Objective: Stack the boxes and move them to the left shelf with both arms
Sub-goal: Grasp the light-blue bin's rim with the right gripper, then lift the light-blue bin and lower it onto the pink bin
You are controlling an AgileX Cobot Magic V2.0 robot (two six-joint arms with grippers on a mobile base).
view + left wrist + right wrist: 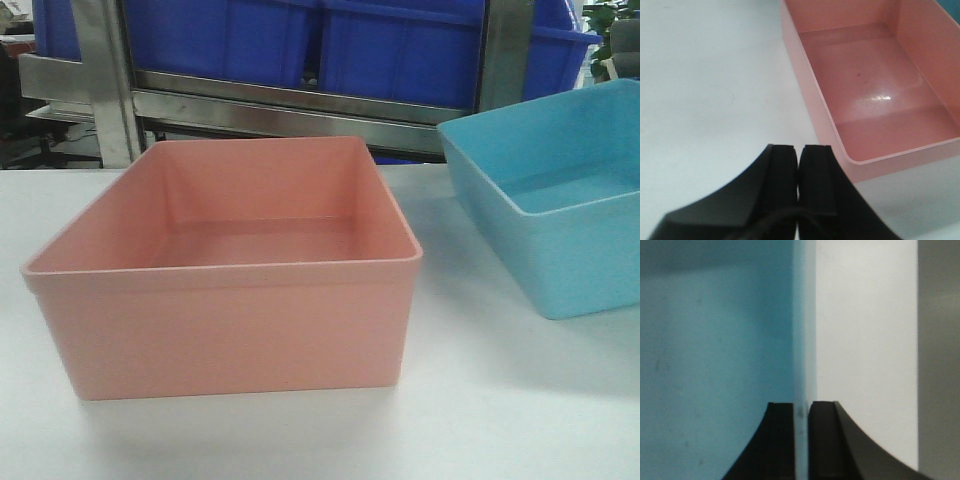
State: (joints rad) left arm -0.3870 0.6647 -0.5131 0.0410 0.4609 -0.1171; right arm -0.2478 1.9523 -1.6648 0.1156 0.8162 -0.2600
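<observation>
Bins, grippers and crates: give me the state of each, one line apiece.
Pink bin: upright on the table, empty, unheld.
Blue bin: open side up, empty where visible, apart from the pink bin, one wall gripped.
Left gripper: shut, holding nothing, beside the pink bin.
Right gripper: shut on the blue bin's wall.
Dark blue crates: on the rack behind, contents hidden.

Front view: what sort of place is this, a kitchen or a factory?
Likely a warehouse or factory floor: a steel rack holds big dark blue crates, and a pink bin and a blue bin sit on a plain white table.
</observation>
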